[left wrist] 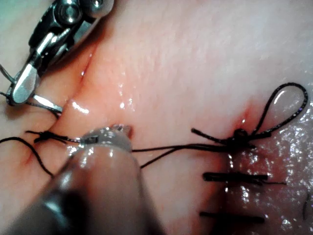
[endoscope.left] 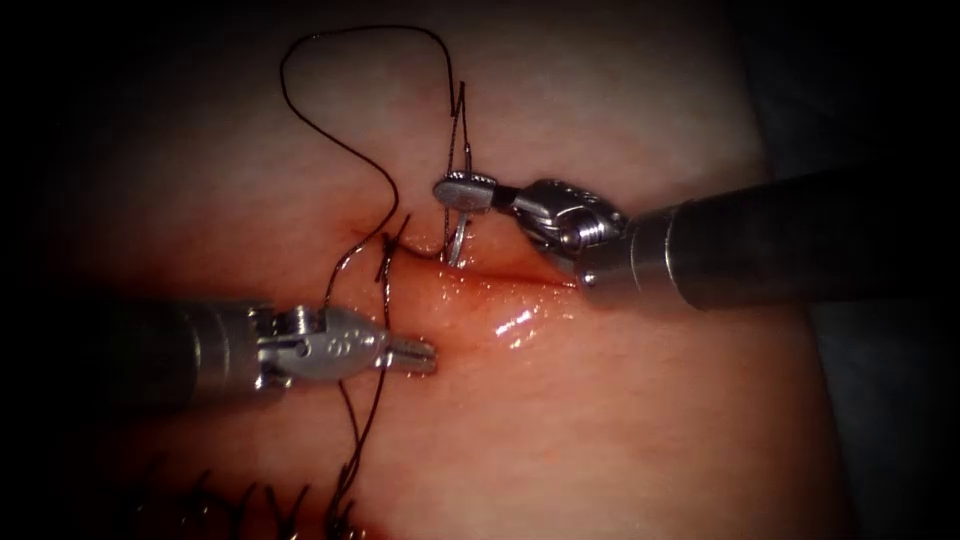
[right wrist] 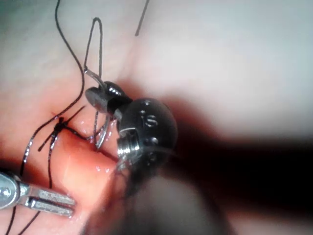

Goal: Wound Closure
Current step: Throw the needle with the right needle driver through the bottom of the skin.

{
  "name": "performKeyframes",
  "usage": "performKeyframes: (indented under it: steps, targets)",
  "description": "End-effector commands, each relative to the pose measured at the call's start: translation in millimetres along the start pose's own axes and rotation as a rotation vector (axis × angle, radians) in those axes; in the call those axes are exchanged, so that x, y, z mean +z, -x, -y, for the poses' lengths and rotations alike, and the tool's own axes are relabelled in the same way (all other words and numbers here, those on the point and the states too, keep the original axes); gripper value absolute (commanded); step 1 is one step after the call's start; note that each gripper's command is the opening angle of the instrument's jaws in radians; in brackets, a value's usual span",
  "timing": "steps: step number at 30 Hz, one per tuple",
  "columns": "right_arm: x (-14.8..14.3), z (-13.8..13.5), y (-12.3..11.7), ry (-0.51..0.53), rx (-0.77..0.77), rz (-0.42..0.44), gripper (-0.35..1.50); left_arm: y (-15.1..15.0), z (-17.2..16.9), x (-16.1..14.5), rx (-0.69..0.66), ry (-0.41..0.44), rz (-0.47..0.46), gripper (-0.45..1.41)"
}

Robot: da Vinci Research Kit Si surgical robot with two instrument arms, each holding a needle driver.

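Listing from the left: left tool [endoscope.left: 420,352], jaws narrowly parted and holding nothing, lying over the tissue [endoscope.left: 620,420] just below the cut [endoscope.left: 500,275]; finished stitches [endoscope.left: 270,500] further down; knot [endoscope.left: 388,245] with loose thread [endoscope.left: 340,150] looping above (one strand crosses the left tool's neck); needle [endoscope.left: 458,235], tip entering the cut's upper edge; right tool [endoscope.left: 465,192], clamped on the needle near its tail.

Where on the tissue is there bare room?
Bare: the tissue below the cut, right of the left tool. Crowded: around the right tool holding the needle near its tail, tip at the cut, amid thread and knot.
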Motion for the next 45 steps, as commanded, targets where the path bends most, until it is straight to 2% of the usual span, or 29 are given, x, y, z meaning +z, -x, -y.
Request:
performKeyframes:
  steps: [1, 12, 18, 26, 33, 38, 45]
  targets:
    - [0.8, -0.1, 0.4, -0.017, 0.037, -0.001, -0.35, 0.0, 0.1, 0.8, 0.001, 0.000, -0.001, -0.18]
    - [2.2, 1.4, 2.8, -0.159, 0.364, 0.039, -0.35, -0.1, 0.1, 0.9, 0.000, 0.000, 0.000, -0.20]
    - [2.1, 2.2, 3.9, -0.183, 0.503, 0.085, -0.35, 0.0, 0.2, 0.9, 0.001, 0.000, -0.001, -0.20]
    - [1.6, 4.0, 6.1, -0.165, 0.616, 0.157, -0.35, -0.1, 0.3, 0.8, 0.000, 0.001, -0.001, -0.20]
    - [1.5, 4.4, 7.2, -0.169, 0.697, 0.198, -0.35, -0.1, 0.3, 0.7, 0.000, 0.002, -0.001, -0.21]
    - [1.2, 4.9, 9.4, -0.179, 0.822, 0.249, -0.35, -0.2, 0.5, 0.6, -0.003, 0.004, -0.002, -0.25]
    - [1.0, 6.0, 10.1, -0.190, 0.846, 0.280, -0.35, -0.3, 0.6, 0.6, -0.003, 0.007, -0.004, -0.25]
